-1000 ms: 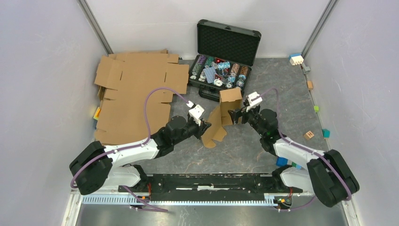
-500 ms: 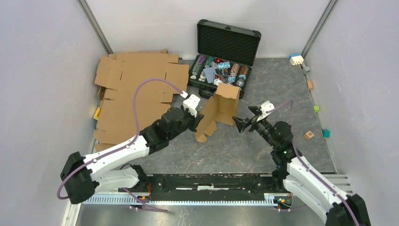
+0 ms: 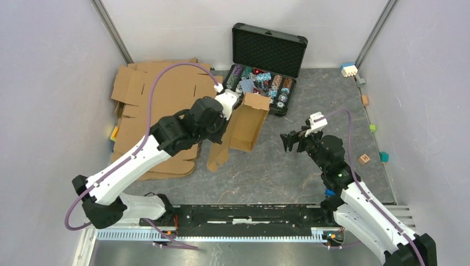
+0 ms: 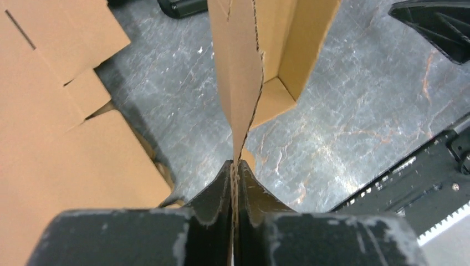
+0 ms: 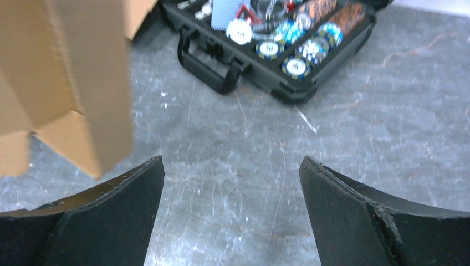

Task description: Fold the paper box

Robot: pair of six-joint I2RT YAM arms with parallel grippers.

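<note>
grip status: left gripper [image 4: 234,169] is clamped on one thin wall of the paper box [image 3: 248,123], with the cardboard edge running straight between its jaws. right gripper [image 5: 231,164] stands wide apart and empty, well clear to the right of the box.

change: a second ago both grippers were at the box near mid-table. the right gripper has since released and pulled back. the left gripper has carried the box up and slightly left, beside the open chip case [image 3: 270,52] and next to the flat cardboard sheets [image 3: 161,91].

consequence: the box now hangs from one wall, partly erected, with its flaps loose. further folding likely requires the right gripper to re-engage.
</note>
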